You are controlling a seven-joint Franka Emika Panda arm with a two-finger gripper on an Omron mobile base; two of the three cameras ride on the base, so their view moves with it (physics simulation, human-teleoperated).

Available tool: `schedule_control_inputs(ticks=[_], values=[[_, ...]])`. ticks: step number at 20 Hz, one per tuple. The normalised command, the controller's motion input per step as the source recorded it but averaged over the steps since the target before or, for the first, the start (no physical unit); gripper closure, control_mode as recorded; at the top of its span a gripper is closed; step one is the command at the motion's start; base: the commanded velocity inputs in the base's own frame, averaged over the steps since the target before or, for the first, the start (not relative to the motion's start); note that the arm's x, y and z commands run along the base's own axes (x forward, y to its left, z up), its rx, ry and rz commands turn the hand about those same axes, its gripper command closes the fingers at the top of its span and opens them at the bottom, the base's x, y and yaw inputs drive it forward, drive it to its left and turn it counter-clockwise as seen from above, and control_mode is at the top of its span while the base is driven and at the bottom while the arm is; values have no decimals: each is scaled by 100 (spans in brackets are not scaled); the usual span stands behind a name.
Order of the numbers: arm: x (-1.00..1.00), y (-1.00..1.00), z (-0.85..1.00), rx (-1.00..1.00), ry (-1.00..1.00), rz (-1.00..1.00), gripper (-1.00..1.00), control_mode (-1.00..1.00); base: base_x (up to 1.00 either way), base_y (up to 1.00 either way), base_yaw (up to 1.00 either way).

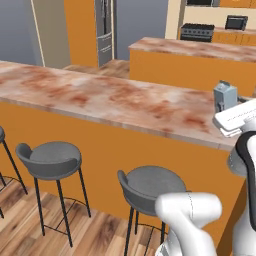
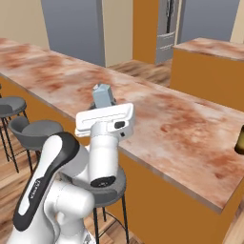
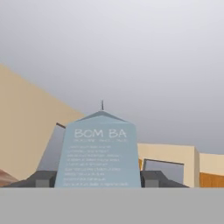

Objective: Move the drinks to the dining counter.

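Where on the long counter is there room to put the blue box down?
The dining counter lies bare from the carton across to the brown bottle at its far right end, and bare leftward too. Only the spot around the hand holding the carton is crowded.

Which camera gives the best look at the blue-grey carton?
The hand view: the carton faces the camera, its printed front readable between the tool's fingertips. Both base views show the carton small, partly hidden behind the hand.
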Motion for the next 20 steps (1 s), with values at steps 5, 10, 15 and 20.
schedule_control_inputs(ticks=[5, 10, 15, 20], values=[[47, 1, -24, 22, 4, 2, 100, -100, 17, 0, 0], [40, 0, -20, 26, 9, 4, 100, -100, 0, 0, 0], [31, 0, -15, 14, -5, 0, 100, -100, 0, 0, 0], [38, 0, -12, 15, -12, 0, 100, -100, 0, 0, 0]])
